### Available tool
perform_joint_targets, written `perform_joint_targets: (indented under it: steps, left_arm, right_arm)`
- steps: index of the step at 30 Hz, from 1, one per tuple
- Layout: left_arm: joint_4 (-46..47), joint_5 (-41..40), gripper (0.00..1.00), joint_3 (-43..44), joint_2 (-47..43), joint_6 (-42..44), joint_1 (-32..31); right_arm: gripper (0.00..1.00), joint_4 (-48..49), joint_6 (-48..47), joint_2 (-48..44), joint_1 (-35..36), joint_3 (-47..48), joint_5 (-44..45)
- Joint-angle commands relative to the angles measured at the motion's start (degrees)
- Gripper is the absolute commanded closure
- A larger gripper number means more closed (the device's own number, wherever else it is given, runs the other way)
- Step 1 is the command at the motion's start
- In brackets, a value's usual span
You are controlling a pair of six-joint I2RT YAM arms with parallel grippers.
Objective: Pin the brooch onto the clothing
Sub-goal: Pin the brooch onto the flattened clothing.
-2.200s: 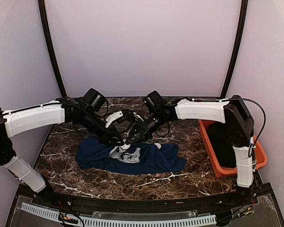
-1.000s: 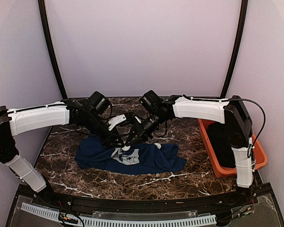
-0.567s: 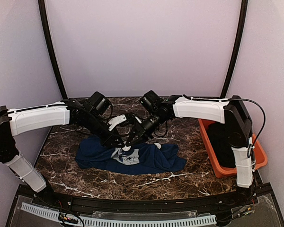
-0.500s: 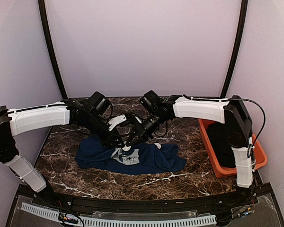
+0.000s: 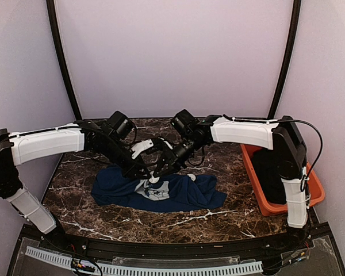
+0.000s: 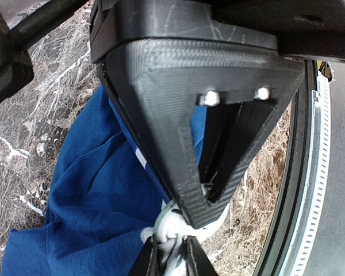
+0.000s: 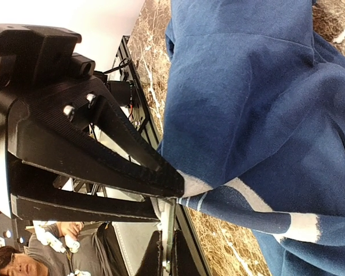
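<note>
A: Both wrists have edged slightly closer together since a moment ago. Their tips still meet over the pale print of the clothing (image 5: 190, 195).

B: Describe the clothing.

A: It is a navy T-shirt, lying rumpled on a dark marbled surface (image 5: 75, 195). One fold at its print is pulled up off the rest.

B: What lifts the fold?

A: The left end effector. Its two black fingers are nearly together on that fold, pinching the cloth at its white print.

B: And the other arm?

A: The right end effector reaches in from the clothing's right side. Its fingers are closed tight, gripping the brooch (image 6: 173, 227), a thin white piece held close to the raised fold. The brooch's face cannot be seen.

B: Anything else nearby?

A: To the right of the clothing, well apart from it, an orange bin (image 5: 250, 174) holds a black garment (image 5: 270, 172).
</note>
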Motion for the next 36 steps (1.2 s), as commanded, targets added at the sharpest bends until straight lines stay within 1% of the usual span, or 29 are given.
perform_joint_targets:
  steps: [1, 3, 6, 7, 8, 9, 12, 13, 15, 23, 27, 31, 36]
  left_arm:
    - [-0.9, 3.7, 0.84, -0.9, -2.7, 0.2, -1.2]
    - [0.8, 5.7, 0.84, -1.4, -3.8, -0.2, -0.3]
    - [2.3, 11.3, 0.84, -1.8, -4.9, -0.8, 0.7]
    - [2.8, 12.1, 0.82, -1.8, -5.1, -0.9, 0.9]
    - [3.0, 13.2, 0.8, -2.0, -5.1, -0.9, 1.0]
    - [3.3, 13.7, 0.76, -2.0, -5.0, -0.8, 1.0]
    - [3.3, 16.3, 0.67, -2.0, -4.6, -0.7, 1.0]
    - [3.3, 16.6, 0.65, -1.9, -4.4, -0.7, 1.0]
    - [3.2, 16.9, 0.65, -1.8, -4.1, -0.8, 1.0]
    - [2.8, 14.0, 0.67, -1.7, -4.5, -0.5, 1.1]
    - [3.7, 14.8, 0.66, -2.3, -5.9, -0.8, 2.4]
    - [5.6, 17.6, 0.58, -2.9, -6.9, -1.8, 3.5]
    - [5.2, 17.9, 0.56, -2.9, -7.0, -1.6, 3.7]
  right_arm:
    - [1.0, 5.4, -1.6, -0.9, -1.3, 2.4, -2.0]
    - [1.0, 5.4, -2.2, -0.9, -1.6, 2.1, -2.6]
    - [1.0, 5.7, -2.9, -1.1, -1.9, 1.9, -3.5]
    - [1.0, 5.9, -2.9, -1.2, -2.0, 1.8, -3.9]
    - [1.0, 6.1, -2.9, -1.3, -2.1, 1.9, -4.2]
    - [1.0, 6.3, -2.9, -1.3, -2.1, 1.9, -4.6]
    - [1.0, 6.8, -2.9, -1.6, -2.1, 2.1, -4.8]
    - [1.0, 6.7, -2.8, -1.5, -2.1, 2.2, -4.7]
    - [1.0, 6.7, -2.7, -1.5, -2.1, 2.4, -4.7]
    - [1.0, 6.8, -3.1, -1.8, -2.1, 2.2, -5.5]
    - [1.0, 6.8, -3.7, -2.2, -2.1, 1.3, -5.5]
    - [1.0, 6.8, -3.8, -2.4, -2.1, 0.8, -5.4]
    - [1.0, 6.9, -3.8, -2.5, -2.4, 0.6, -5.3]
